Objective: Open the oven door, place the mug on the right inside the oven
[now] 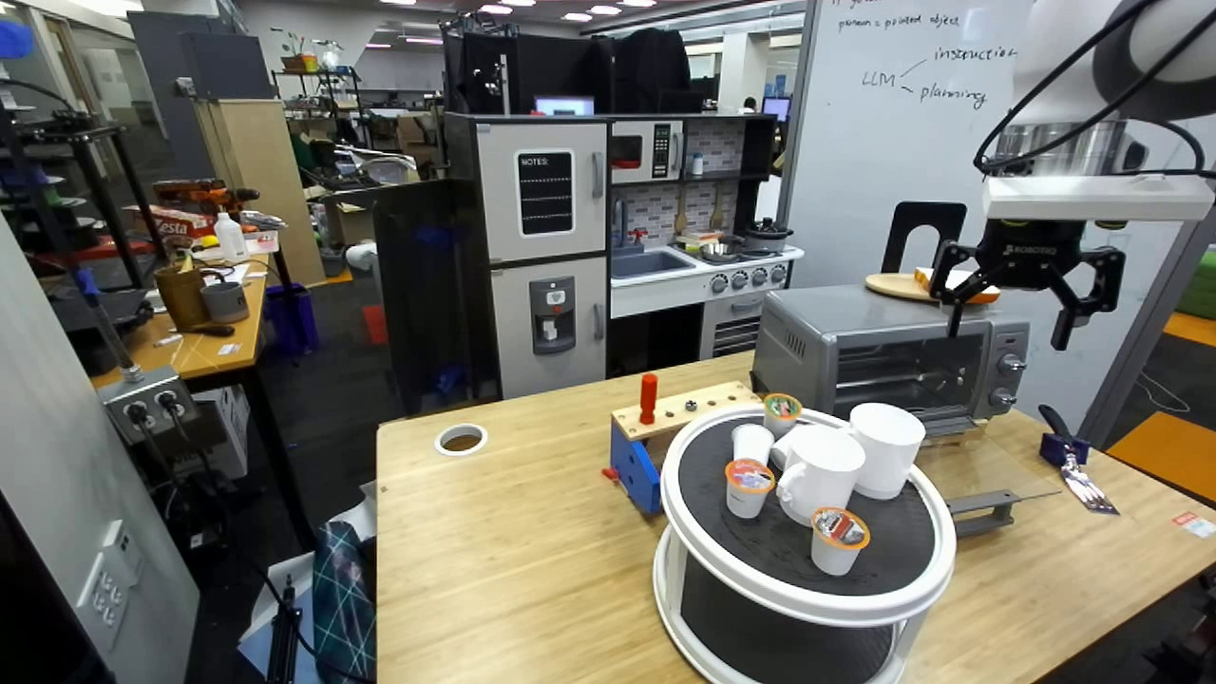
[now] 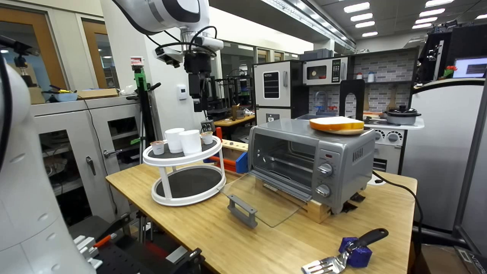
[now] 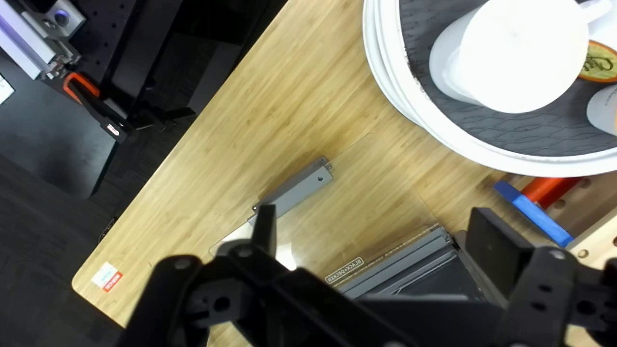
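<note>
The oven (image 1: 807, 332) is a grey countertop box; it also shows in an exterior view (image 2: 348, 160). The oven door (image 2: 262, 196) is a clear glass panel folded down open over the table, its grey handle (image 1: 983, 513) outward. The door also lies below my jaws in the wrist view (image 3: 371, 193). The mug (image 1: 886, 451), plain white, stands on the top tier of a round rack, the right one of two white mugs in both exterior views (image 2: 191, 142). In the wrist view a white mug (image 3: 523, 55) is top right. My gripper (image 1: 1007, 331) is open and empty, high above the table (image 3: 381, 236).
The white two-tier rack (image 2: 182, 161) also holds another mug (image 1: 822, 470) and several small cups, such as an orange-topped one (image 1: 838, 541). A toy workbench (image 1: 632, 456) stands behind it. Toy bread (image 2: 336, 123) lies on the oven. A fork-like utensil (image 2: 331, 264) rests by a blue block (image 2: 359, 255).
</note>
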{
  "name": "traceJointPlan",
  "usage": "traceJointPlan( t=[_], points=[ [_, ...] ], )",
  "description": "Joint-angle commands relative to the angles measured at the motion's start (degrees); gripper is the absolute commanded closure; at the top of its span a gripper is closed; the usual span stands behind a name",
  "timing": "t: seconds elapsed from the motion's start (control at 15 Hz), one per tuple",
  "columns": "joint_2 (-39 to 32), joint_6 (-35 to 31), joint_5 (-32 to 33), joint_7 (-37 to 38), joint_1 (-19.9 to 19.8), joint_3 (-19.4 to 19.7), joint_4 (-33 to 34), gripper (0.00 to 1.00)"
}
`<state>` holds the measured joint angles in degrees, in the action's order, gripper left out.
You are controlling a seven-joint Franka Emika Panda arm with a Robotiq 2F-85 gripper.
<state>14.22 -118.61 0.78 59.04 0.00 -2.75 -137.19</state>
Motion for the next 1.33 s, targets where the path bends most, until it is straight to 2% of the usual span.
traceJointPlan(
  t=[0.0,0.67,1.27],
  points=[
    [0.0,0.1,-0.2,-0.2,-0.7,-0.7,0.1,0.00],
    [0.8,-2.1,-7.1,-5.6,1.7,-1.2,0.8,0.00],
    [-0.1,-0.9,-17.8,-16.3,3.3,-0.9,1.3,0.00]
  ],
)
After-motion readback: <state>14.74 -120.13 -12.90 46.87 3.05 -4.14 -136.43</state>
